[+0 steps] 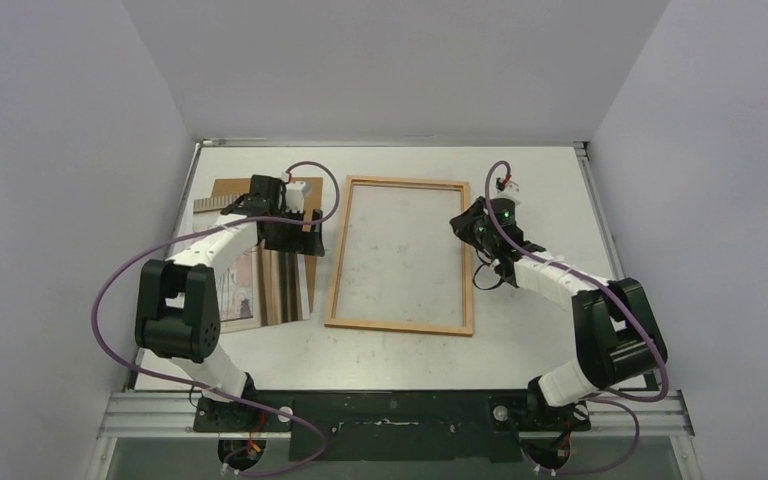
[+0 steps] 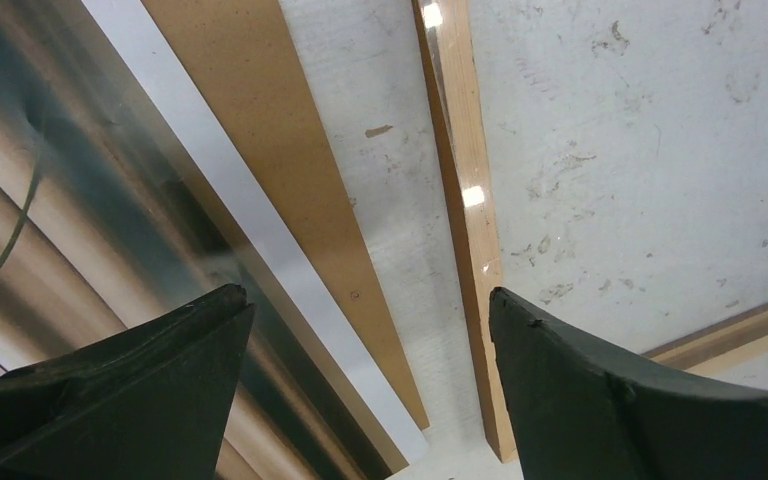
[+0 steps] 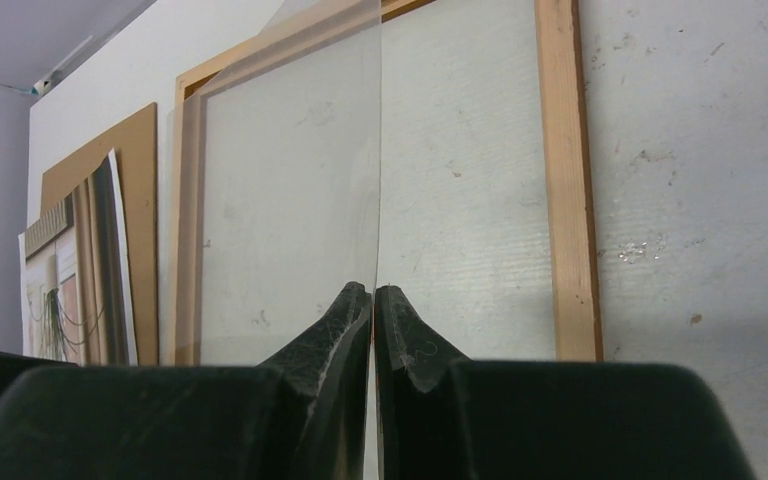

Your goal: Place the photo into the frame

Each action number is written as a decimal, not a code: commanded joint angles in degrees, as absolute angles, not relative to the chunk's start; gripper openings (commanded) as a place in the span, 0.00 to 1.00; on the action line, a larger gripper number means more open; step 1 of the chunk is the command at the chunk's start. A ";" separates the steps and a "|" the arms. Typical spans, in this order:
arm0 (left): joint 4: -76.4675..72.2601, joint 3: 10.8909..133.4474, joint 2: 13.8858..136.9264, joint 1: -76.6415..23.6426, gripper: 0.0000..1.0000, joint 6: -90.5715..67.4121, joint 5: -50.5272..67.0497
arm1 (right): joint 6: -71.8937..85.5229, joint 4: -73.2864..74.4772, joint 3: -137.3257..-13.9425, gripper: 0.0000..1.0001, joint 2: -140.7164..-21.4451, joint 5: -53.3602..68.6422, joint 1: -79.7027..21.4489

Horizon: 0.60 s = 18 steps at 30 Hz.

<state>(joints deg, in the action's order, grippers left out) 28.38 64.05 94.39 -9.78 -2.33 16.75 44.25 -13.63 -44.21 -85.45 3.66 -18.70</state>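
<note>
The photo [image 1: 260, 285] lies face up on the table's left side; its striped print [image 2: 60, 230] fills the left of the left wrist view. To its right lies the wooden frame [image 1: 338, 260], whose left rail [image 2: 460, 200] runs between my left fingers. My left gripper [image 1: 310, 235] hangs open above the photo's right edge and that rail, its jaws wide apart [image 2: 370, 310] with nothing in them. My right gripper [image 1: 463, 225] is over the frame's right rail [image 3: 565, 180], shut [image 3: 373, 290] on the edge of a thin clear pane [image 3: 290, 180] that stands tilted up over the frame.
A brown fibreboard backing sheet [image 1: 230, 188] lies under the photo, its right strip [image 2: 290, 150] showing beside the print's white edge. Grey walls close in the table on three sides. The left arm reaches across the photo.
</note>
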 commanded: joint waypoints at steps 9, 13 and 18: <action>26.24 66.05 95.77 -10.80 0.80 -0.94 15.11 | 43.63 -21.18 -42.88 0.05 -89.72 2.89 -16.42; 26.11 66.24 96.19 -11.15 0.78 -0.76 14.58 | 43.77 -22.15 -41.84 0.05 -89.67 2.58 -15.83; 26.10 66.83 96.81 -11.34 0.78 -0.92 14.59 | 43.60 -23.17 -41.10 0.05 -90.41 2.70 -15.67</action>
